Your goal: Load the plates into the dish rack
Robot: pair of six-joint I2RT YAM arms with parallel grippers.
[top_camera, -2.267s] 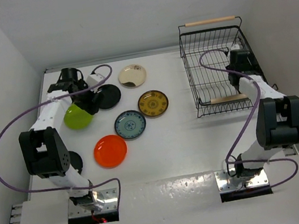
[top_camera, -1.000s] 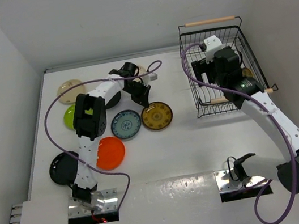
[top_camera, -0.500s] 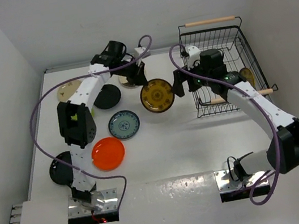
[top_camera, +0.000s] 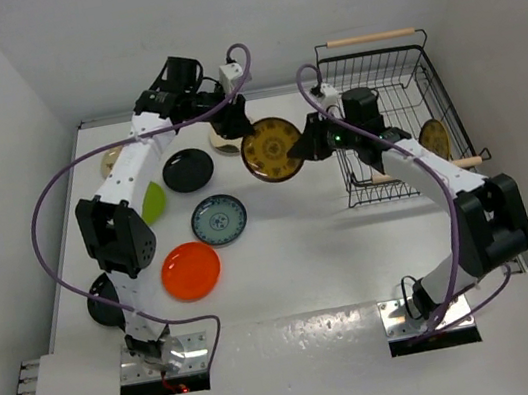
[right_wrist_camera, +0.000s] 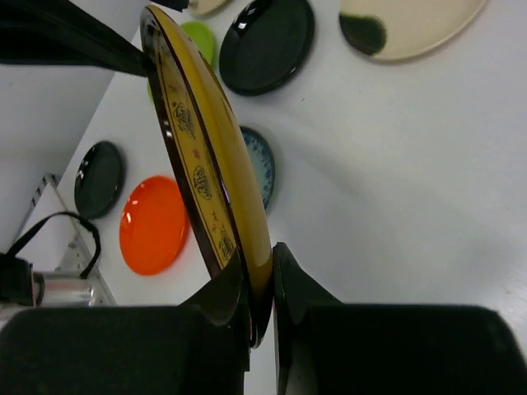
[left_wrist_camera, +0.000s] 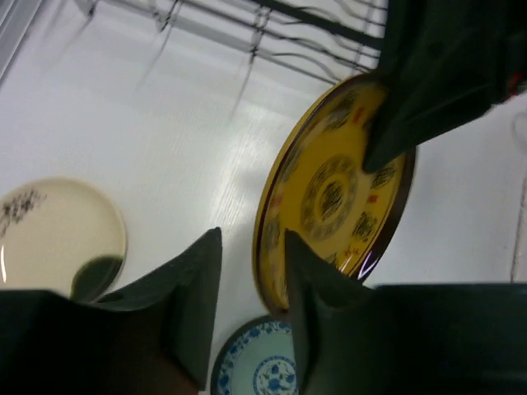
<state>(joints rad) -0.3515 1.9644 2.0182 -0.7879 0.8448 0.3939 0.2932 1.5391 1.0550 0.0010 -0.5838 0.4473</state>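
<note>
The right hand (right_wrist_camera: 258,251) is pinching a glossy gold plate (right_wrist_camera: 210,164) beside the wire dish rack (top_camera: 374,67). The spread left hand (left_wrist_camera: 253,239) is masking its rim.

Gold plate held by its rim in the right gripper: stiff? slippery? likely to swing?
Probably rigid: the gold plate holds its shape on edge. Its glossy rim looks slippery, so it may pivot in the right gripper, which pinches only the rim.
</note>
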